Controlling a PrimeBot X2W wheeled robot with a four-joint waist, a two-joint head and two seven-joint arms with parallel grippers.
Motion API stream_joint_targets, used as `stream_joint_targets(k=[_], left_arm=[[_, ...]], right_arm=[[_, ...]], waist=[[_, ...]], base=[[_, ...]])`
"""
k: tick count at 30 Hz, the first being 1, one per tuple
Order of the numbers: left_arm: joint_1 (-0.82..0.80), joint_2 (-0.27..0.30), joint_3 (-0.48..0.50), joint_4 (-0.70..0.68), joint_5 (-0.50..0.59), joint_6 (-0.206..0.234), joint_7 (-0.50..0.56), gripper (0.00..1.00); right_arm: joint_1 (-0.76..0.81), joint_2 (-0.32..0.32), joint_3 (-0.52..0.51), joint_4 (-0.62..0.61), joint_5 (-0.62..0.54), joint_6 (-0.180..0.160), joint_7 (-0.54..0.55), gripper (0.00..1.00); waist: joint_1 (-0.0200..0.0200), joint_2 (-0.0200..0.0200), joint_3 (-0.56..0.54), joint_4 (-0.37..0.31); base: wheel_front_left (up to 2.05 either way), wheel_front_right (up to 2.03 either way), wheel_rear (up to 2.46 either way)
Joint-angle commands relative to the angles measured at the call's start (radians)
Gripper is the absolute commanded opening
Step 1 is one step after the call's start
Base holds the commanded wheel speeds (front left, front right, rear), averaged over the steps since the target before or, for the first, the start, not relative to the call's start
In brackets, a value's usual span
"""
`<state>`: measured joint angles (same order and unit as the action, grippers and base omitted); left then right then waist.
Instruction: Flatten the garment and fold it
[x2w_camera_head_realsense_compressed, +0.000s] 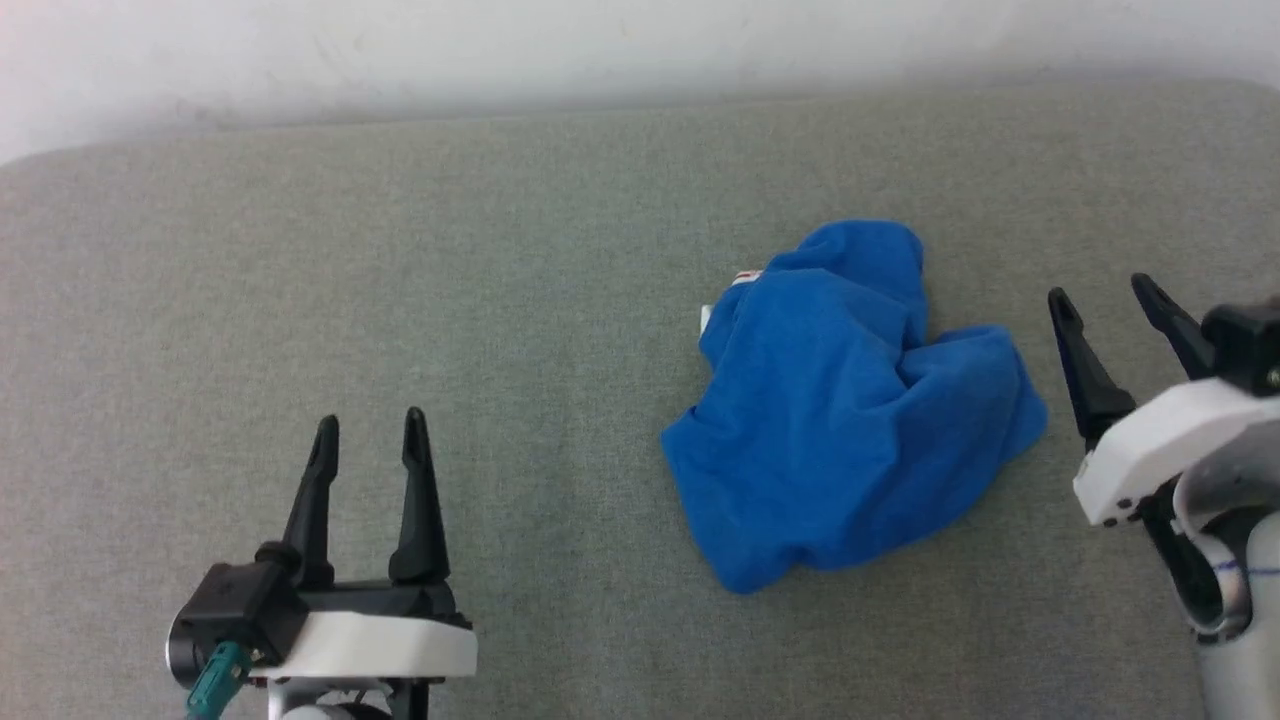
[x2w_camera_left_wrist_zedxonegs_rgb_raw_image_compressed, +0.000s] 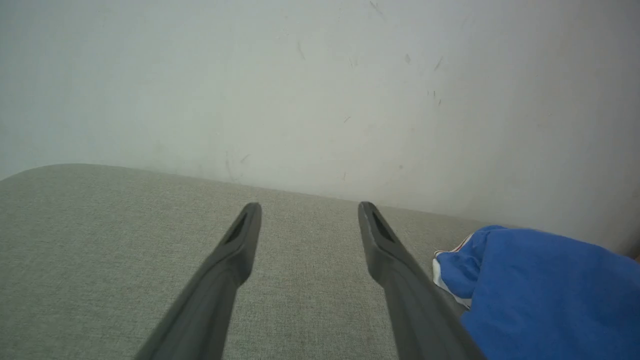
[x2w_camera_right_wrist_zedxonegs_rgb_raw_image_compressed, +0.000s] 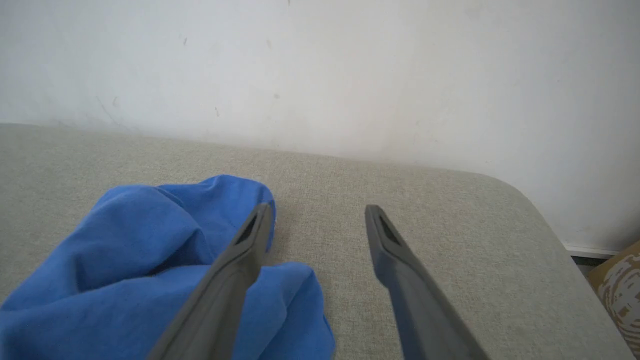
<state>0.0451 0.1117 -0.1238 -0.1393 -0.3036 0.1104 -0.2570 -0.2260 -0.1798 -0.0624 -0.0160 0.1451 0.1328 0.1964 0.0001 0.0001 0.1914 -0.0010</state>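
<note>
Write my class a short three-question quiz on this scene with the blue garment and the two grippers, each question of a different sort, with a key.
1. True or false: the garment lies spread flat on the grey surface.
2. Which gripper is nearer the garment? A) left gripper B) right gripper
3. Fill in: both grippers' jaws stand ____.
Key: 1 false, it is a crumpled heap; 2 B; 3 open.

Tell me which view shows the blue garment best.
Head view: the whole crumpled garment lies in frame on the grey surface. Left wrist view catches one end with white trim; right wrist view shows a part cut off at the edge.
</note>
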Motion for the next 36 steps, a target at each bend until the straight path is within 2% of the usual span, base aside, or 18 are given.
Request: stream_joint_targets(k=[1, 3, 9, 17, 18, 19, 20, 21, 30, 36], left_arm=[[-0.026, -0.010, 0.006, 0.010, 0.013, -0.015, -0.005, 1.00], [-0.040, -0.018, 0.007, 0.019, 0.024, -0.028, -0.005, 1.00], [-0.073, -0.039, 0.008, 0.041, 0.044, -0.059, -0.005, 1.00], [-0.097, -0.054, 0.013, 0.063, 0.056, -0.085, -0.005, 1.00], [-0.099, -0.055, 0.014, 0.065, 0.058, -0.085, -0.005, 1.00], [-0.100, -0.056, 0.016, 0.066, 0.060, -0.085, -0.005, 1.00], [-0.102, -0.056, 0.019, 0.067, 0.061, -0.084, -0.005, 1.00], [-0.102, -0.057, 0.022, 0.068, 0.062, -0.083, -0.005, 1.00], [-0.069, -0.060, 0.066, 0.081, 0.065, -0.076, -0.005, 1.00], [-0.041, -0.061, 0.078, 0.078, 0.065, -0.073, -0.005, 1.00]], right_arm=[[-0.032, -0.032, 0.015, 0.027, 0.040, -0.002, 0.043, 1.00], [-0.057, -0.076, 0.041, 0.056, 0.079, -0.002, 0.096, 1.00], [-0.081, -0.144, 0.059, 0.163, 0.159, -0.002, 0.205, 1.00], [-0.065, -0.160, 0.132, 0.284, 0.237, -0.002, 0.313, 1.00], [-0.063, -0.160, 0.136, 0.298, 0.238, -0.002, 0.325, 0.91], [-0.063, -0.157, 0.136, 0.308, 0.238, -0.002, 0.332, 0.48], [-0.065, -0.152, 0.132, 0.315, 0.236, -0.002, 0.332, 0.28], [-0.068, -0.149, 0.128, 0.318, 0.230, -0.002, 0.322, 0.00], [-0.163, -0.153, 0.084, 0.246, 0.183, -0.002, 0.170, 0.00], [-0.135, -0.156, -0.063, 0.097, 0.167, -0.002, 0.159, 0.00]], waist=[[-0.0001, -0.0001, 0.041, 0.018], [-0.0001, -0.0001, 0.061, 0.028], [-0.0001, -0.0001, 0.107, 0.058], [-0.0001, -0.0001, 0.127, 0.085], [-0.0001, -0.0001, 0.126, 0.086], [-0.0001, -0.0001, 0.125, 0.086], [-0.0001, -0.0001, 0.122, 0.085], [-0.0001, -0.0001, 0.118, 0.083], [-0.0001, -0.0001, 0.029, 0.015], [-0.0001, -0.0001, -0.011, -0.028]], base=[[0.00, 0.00, 0.00], [0.00, 0.00, 0.00], [0.00, 0.00, 0.00], [0.00, 0.00, 0.00], [0.00, 0.00, 0.00], [0.00, 0.00, 0.00], [0.00, 0.00, 0.00], [0.00, 0.00, 0.00], [0.00, 0.00, 0.00], [0.00, 0.00, 0.00]])
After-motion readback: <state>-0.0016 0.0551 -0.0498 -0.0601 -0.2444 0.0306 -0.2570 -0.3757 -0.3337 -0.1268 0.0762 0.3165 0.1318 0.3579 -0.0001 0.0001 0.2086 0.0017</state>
